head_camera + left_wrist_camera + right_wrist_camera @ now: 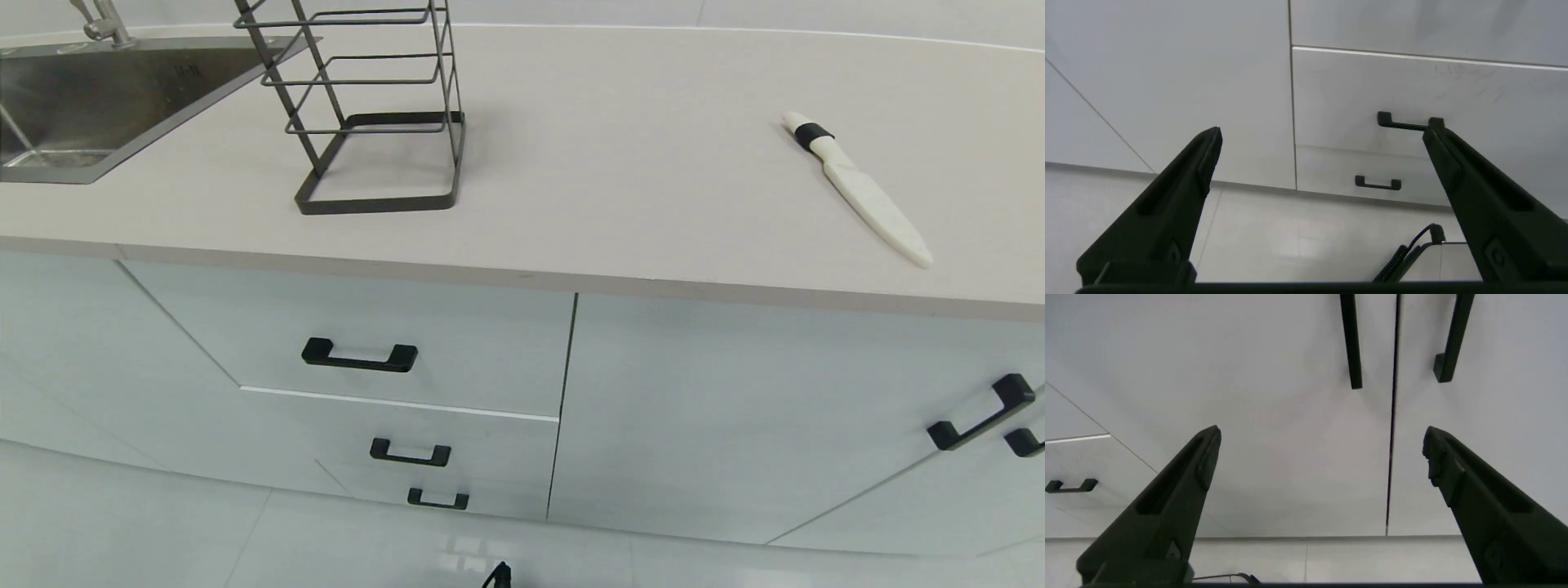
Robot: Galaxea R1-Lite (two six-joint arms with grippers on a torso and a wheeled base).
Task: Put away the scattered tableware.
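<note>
A white knife (857, 189) with a black band on its handle lies flat on the counter at the right, blade pointing toward the front edge. A dark wire rack (371, 106) stands on the counter left of centre, with nothing in it. My left gripper (1323, 135) is open down low, facing the white drawer fronts. My right gripper (1323, 433) is open too, facing cabinet doors with black handles. Nothing sits between the fingers of either one.
A steel sink (90, 98) with a tap is set into the counter at the far left. Below the counter are drawers with black handles (359, 356) and cabinet doors (735, 408). The counter (620, 163) between rack and knife is bare.
</note>
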